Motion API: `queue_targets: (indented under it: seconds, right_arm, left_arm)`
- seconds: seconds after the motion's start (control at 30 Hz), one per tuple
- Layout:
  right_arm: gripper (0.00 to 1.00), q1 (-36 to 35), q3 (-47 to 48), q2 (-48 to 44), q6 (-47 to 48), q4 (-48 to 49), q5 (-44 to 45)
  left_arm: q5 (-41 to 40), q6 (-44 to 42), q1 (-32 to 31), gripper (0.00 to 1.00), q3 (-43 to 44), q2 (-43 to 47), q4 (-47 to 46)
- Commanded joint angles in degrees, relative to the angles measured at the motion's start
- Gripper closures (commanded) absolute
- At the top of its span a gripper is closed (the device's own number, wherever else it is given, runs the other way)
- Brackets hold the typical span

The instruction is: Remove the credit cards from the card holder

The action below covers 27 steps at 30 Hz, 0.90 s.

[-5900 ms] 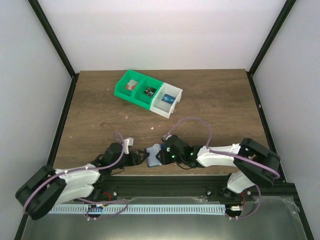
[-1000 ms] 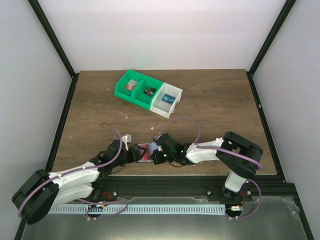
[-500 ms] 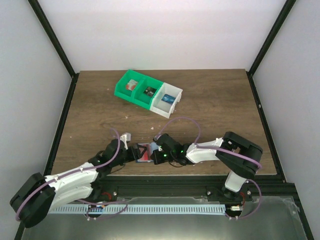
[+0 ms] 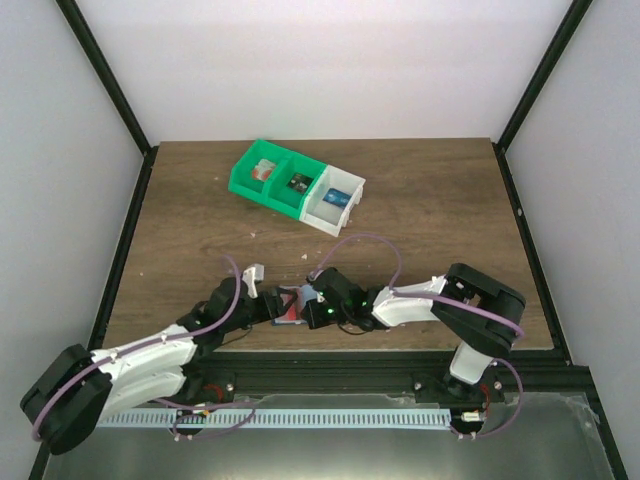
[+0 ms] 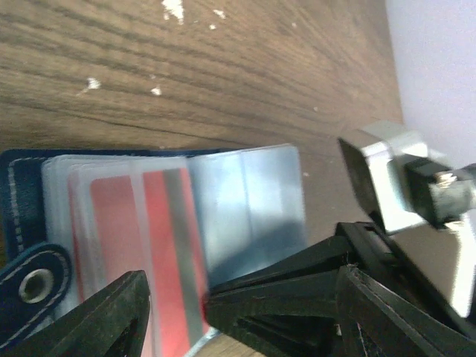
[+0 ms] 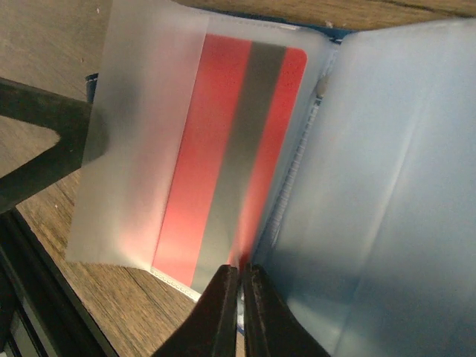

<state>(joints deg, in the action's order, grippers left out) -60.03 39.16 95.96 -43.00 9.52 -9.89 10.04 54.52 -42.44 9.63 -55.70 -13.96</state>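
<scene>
The right pincer [image 6: 239, 277] is closed tight at the lower edge of the red credit card [image 6: 216, 163], but it cannot be told whether its tips have the card, the clear sleeve [image 6: 141, 126] over it, or both. That is the main risk. If sleeve plastic is pinched with the card, a pull would likely drag the whole card holder [image 5: 22, 186] along or strain the pocket instead of freeing the card. If only a sliver of edge is held, the card could slip from the tips. The left pincer [image 5: 175, 305] has its jaws spread over the holder's near end, and whether it presses down is unclear; if it does not, the holder may slide or lift. The holder lies open near the front edge of the wooden surface [image 4: 430, 200], which carries a few pale flecks [image 5: 172, 9]. A green bin [image 4: 268, 175] and a white bin [image 4: 335, 200] stand touching, well apart from the holder, toward the far side. White walls [image 4: 330, 60] and black posts [image 4: 105, 75] enclose everything.
</scene>
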Motion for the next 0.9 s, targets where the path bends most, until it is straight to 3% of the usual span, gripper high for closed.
queue_targets:
  seconds: [0.0, 0.43, 0.87]
  right_arm:
    - [0.92, -0.34, -2.24, 0.01, -0.35, -0.73, 1.24]
    - [0.84, -0.60, -5.62, -7.19, -0.15, 2.73, 3.57]
    - [0.84, -0.70, -6.98, -11.18, -0.41, 1.94, 5.49]
  left_arm:
    - [2.41, 1.44, -0.12, 0.29, -1.01, 1.19, -4.66]
    - [3.68, 1.01, -0.26, 0.30, 0.42, -5.25, -7.09]
    - [0.58, 1.18, -0.52, 0.46, 1.53, -5.29, -0.25]
